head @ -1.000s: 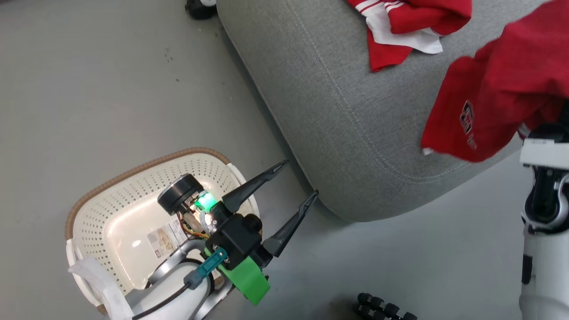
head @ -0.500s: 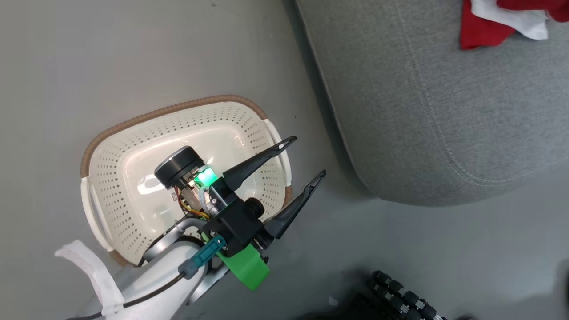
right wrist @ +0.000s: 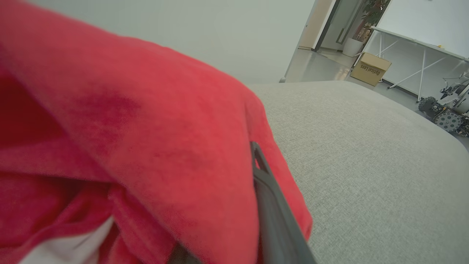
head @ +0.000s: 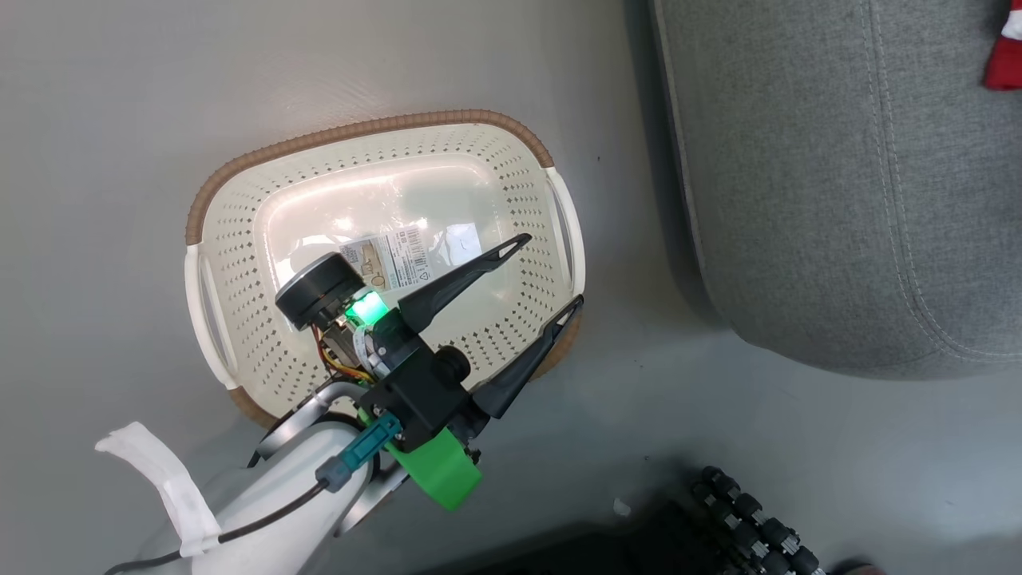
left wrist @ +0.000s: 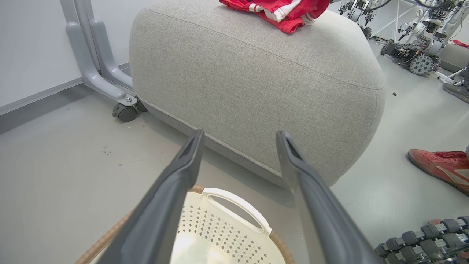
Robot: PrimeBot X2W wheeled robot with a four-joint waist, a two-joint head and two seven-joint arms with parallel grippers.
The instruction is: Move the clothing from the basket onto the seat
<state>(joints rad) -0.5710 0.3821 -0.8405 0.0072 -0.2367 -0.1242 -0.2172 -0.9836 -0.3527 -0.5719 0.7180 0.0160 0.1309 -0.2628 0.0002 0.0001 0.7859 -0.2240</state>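
Clothing (right wrist: 146,128) (soft red fabric) is draped over right fingers (right wrist: 273,220), state hidden; left fingers (head: 455,281) are spread above the perforated basket (head: 231,239).

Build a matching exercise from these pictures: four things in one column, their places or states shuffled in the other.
1 basket
2 left gripper
3 striped red garment
4 red shoe

a open, over the basket
b on top of the seat
c on the floor, right edge of the left wrist view
d holds a paper label, no clothes

Pairs: 1-d, 2-a, 3-b, 4-c
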